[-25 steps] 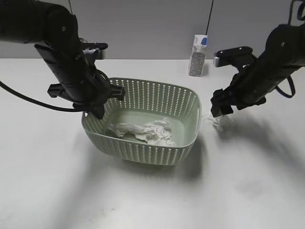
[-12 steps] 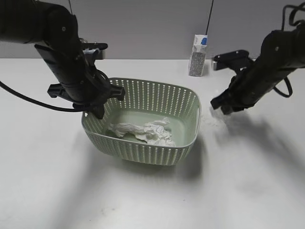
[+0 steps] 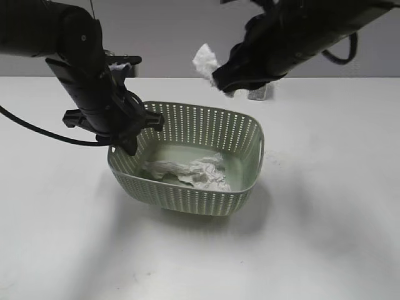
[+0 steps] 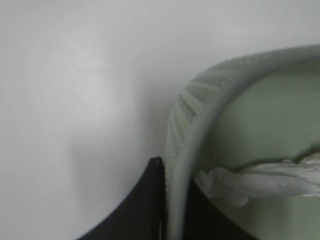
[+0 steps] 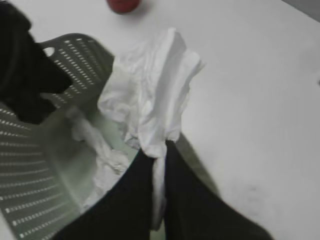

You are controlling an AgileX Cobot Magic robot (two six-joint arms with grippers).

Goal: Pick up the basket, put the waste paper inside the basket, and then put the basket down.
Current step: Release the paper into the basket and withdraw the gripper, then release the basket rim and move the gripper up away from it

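The pale green basket (image 3: 206, 128) sits mid-table, its left rim (image 4: 182, 150) clamped by my left gripper (image 3: 128, 134), one jaw outside and one inside (image 4: 172, 200). Crumpled white waste paper (image 3: 194, 172) lies on the basket floor and shows in the left wrist view (image 4: 260, 180). My right gripper (image 3: 219, 76) is shut on another white paper wad (image 3: 204, 60) and holds it in the air above the basket's far edge. In the right wrist view the wad (image 5: 150, 100) hangs from the jaws (image 5: 159, 165) over the basket (image 5: 75, 55).
A white-and-grey carton (image 3: 257, 92) stands at the back, mostly hidden by the right arm. A red round object (image 5: 122, 5) lies on the table beyond the basket. A grey wall runs behind the white table (image 3: 325, 219).
My right gripper has risen from the table right of the basket and swung left, carrying a paper wad above the basket's far edge. The left gripper and basket have not moved.
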